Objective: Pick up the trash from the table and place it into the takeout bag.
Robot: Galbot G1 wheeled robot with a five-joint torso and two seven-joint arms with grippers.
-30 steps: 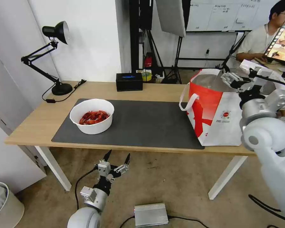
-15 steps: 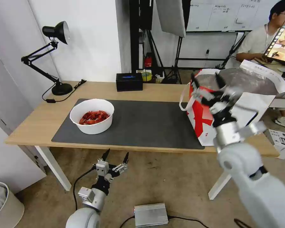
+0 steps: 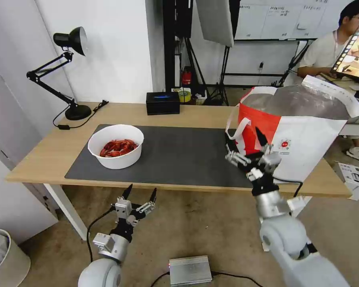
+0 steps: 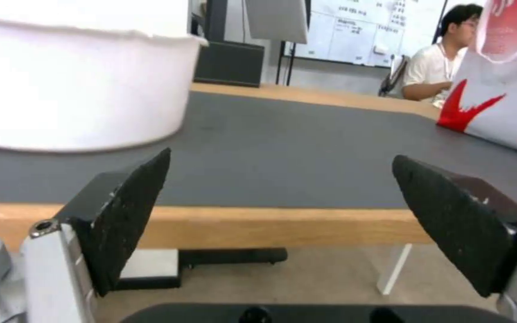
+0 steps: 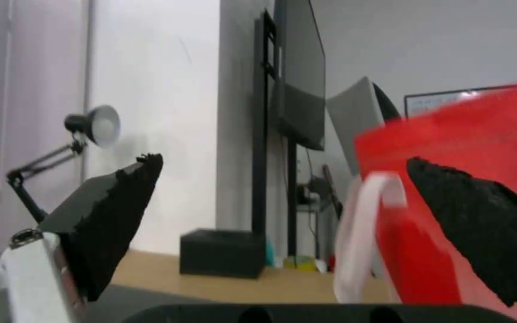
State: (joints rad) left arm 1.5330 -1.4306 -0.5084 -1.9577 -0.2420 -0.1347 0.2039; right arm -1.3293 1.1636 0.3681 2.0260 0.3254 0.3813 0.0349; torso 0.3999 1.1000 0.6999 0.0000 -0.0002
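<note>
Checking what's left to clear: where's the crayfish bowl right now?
In the head view, the bowl sits on the left end of the dark mat, in front of the desk lamp and across the mat from the takeout bag.

The right gripper (image 3: 246, 144) is raised on an upright forearm, fingers spread wide with nothing between them (the pads look bare). The left gripper (image 3: 140, 193) hangs low, fingers likewise parted, apparently pointing up and forward.

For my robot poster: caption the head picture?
Open right gripper beside white-and-red takeout bag; white round bowl of red crayfish shells waits.
</note>
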